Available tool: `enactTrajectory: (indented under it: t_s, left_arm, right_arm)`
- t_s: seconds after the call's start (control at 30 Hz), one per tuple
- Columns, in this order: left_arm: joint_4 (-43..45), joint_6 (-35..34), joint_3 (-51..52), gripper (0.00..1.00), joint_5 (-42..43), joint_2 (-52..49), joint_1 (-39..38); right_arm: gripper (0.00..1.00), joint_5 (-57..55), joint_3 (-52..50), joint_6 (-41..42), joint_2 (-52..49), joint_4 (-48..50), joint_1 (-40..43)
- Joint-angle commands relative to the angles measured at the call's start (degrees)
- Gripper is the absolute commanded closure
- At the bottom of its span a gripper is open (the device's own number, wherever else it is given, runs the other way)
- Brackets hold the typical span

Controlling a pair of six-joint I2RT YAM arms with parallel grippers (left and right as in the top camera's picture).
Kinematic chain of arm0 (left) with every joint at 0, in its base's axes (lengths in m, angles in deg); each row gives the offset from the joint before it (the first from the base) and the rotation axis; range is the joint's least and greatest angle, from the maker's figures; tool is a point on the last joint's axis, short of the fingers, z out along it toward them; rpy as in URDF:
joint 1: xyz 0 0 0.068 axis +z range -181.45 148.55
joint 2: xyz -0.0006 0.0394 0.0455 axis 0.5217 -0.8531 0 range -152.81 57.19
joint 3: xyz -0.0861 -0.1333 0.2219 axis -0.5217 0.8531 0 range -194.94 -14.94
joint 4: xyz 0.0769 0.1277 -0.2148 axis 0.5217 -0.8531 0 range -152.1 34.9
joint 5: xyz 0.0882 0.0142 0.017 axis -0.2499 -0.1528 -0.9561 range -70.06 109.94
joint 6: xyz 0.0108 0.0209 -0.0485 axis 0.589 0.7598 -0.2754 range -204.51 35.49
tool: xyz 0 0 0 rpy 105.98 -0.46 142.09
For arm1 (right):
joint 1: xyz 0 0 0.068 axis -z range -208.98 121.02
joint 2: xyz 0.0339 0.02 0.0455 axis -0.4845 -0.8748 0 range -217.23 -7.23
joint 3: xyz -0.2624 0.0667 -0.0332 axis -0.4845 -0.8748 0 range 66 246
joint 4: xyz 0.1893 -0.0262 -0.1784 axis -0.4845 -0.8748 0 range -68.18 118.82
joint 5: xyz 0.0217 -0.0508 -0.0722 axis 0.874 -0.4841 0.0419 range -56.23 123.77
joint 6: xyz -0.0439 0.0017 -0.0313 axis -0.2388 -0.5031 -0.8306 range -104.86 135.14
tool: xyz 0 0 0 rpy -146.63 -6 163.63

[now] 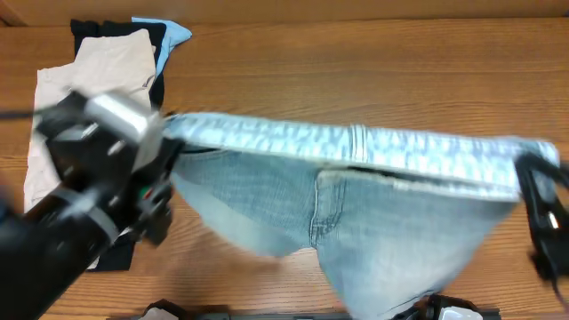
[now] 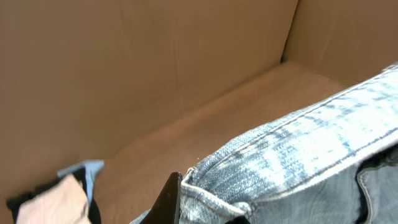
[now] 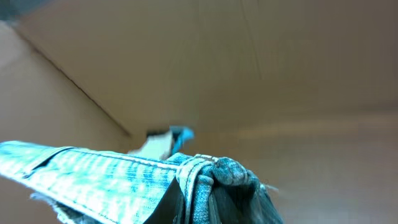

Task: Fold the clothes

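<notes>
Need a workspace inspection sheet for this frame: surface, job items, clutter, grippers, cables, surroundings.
Surface: wooden table, bare wood showing beyond the shorts.
Job's things: denim shorts held up by the waistband, stretched between the two arms, legs hanging; beige shorts piled with a black garment and a bright-blue garment at the far left corner.
Clutter: nothing seen.
Grippers: left gripper and right gripper each shut on one end of the waistband.
Cables: thin dark line at the left edge, possibly a cable; too blurred to tell.
Surroundings: brown cardboard walls around the table.
</notes>
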Motion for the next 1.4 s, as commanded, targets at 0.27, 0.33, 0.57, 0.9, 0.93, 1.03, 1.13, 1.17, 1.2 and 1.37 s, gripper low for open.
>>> enactTrajectory:
  t_s: [0.27, 0.33, 0.57, 0.9, 0.93, 1.03, 1.13, 1.17, 1.2, 1.37]
  left_arm:
    - [-5.6, -8.9, 0.0, 0.96, -22.2, -24.9, 4.8]
    - [-4.1, -8.8, 0.0, 0.96, -22.3, -30.4, 4.8]
    - [11.7, -4.3, 0.0, 0.96, -22.5, -48.6, 5.1]
    - [38.9, -5.4, -0.3, 0.0, -22.6, -61.7, 6.1]
    - [38.4, -5.7, -0.8, 0.0, -22.6, -61.1, 6.2]
    - [34.9, -5.8, -2.1, 0.0, -22.6, -58.0, 6.3]
    - [29.2, -5.8, -2.5, 0.0, -22.1, -53.3, 6.3]
    - [26.8, -5.8, -2.5, 0.0, -21.6, -51.3, 6.3]
    - [24.3, -5.6, -2.5, 0.0, -20.6, -49.4, 6.3]
    - [15.0, -5.0, -2.5, 0.0, -16.4, -42.4, 6.3]
  right_arm:
    - [0.96, -18.8, -18.8, -1.6, -21.6, 6.8, 1.0]
    - [0.96, -18.8, -20.9, -1.6, -26.8, 9.4, -0.1]
    - [0.96, -18.8, -21.9, -1.5, -44.2, 23.8, -2.4]
    - [0.0, -15.4, -21.7, -1.3, -54.6, 45.6, -5.3]
    - [0.0, -15.4, -21.4, -1.3, -54.2, 44.6, -5.3]
    - [0.0, -15.4, -19.8, -1.3, -52.3, 38.2, -5.2]
    - [0.0, -15.4, -19.2, -1.3, -50.1, 29.9, -5.2]
    - [0.0, -15.4, -19.2, -1.0, -49.4, 26.2, -5.3]
    - [0.0, -15.4, -19.2, -0.2, -49.1, 22.3, -5.3]
    - [0.0, -15.8, -21.6, 0.4, -49.0, 9.5, -6.6]
